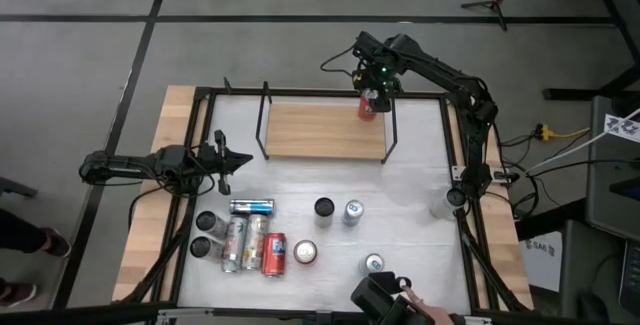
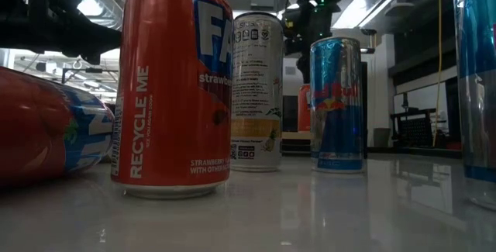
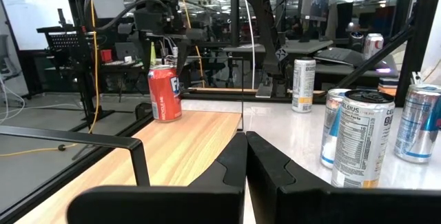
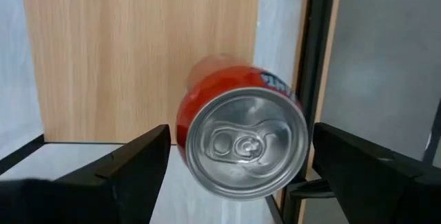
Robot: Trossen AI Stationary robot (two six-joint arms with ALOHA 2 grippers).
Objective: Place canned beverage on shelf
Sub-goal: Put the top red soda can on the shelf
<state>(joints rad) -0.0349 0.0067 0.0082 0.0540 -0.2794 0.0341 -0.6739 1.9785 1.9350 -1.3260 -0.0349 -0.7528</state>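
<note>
Right pincer (image 4: 234, 165) hangs wide open over the red can (image 1: 368, 106), holding nothing. My can stands on the shelf (image 1: 320, 130), in the corner by a thin black rod (image 1: 391, 130). If I bump its smooth round side pulling away, it could tip off the flat wood. Left pincer (image 1: 222, 158) waits shut by the table (image 1: 420, 195) edge.

Red aluminium beverage can (image 1: 368, 106) stands upright at the far right corner of the shelf, a small rectangular light-wood board (image 1: 320, 130) with thin black rod uprights, on the far desk area.
</note>
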